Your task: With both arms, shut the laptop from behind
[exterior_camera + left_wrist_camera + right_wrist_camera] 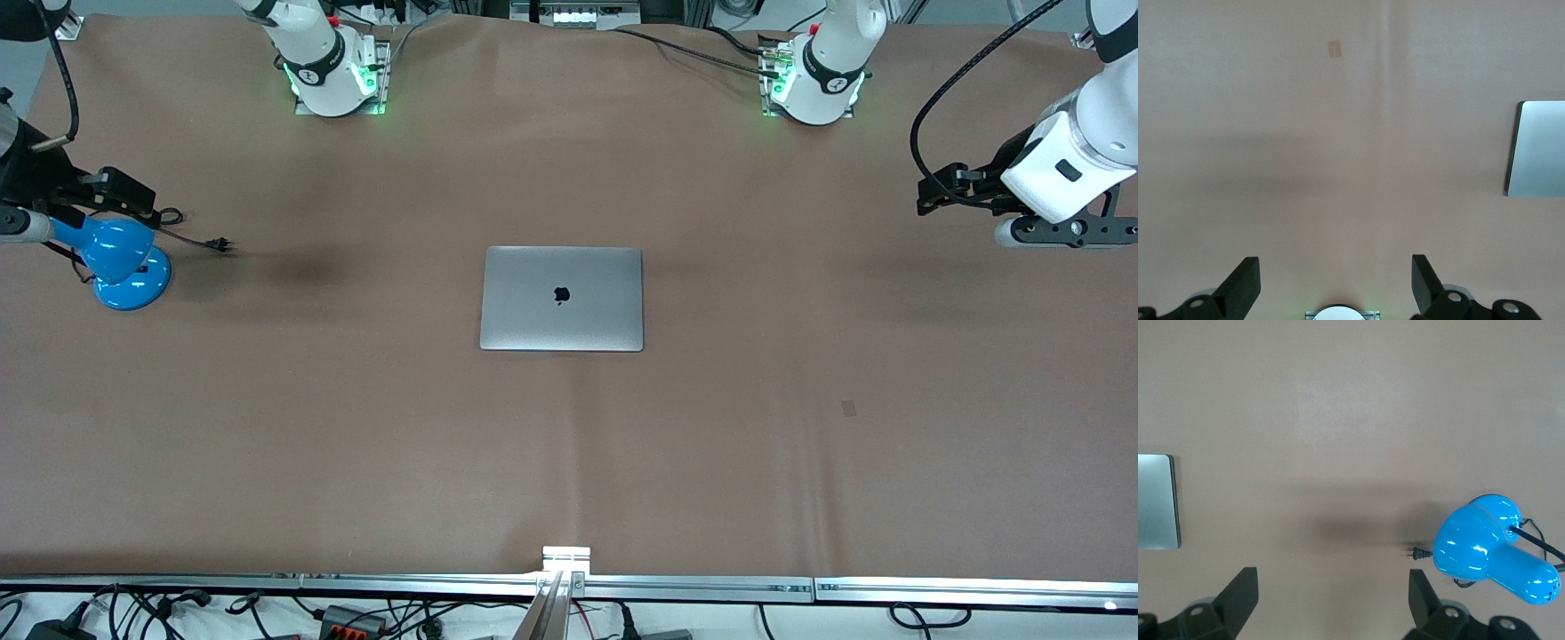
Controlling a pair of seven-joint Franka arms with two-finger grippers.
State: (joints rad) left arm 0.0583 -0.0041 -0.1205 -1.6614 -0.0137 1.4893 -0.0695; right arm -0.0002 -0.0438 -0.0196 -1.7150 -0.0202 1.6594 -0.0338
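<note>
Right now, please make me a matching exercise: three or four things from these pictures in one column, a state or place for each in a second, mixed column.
Things:
1. laptop
2. blue desk lamp
3. left gripper
4. right gripper

States or places:
A. open, over bare table
B. shut flat, mid-table
C. open, over the table beside the lamp
D. stands at the right arm's end

Pairs: 1-B, 2-D, 3-A, 4-C
</note>
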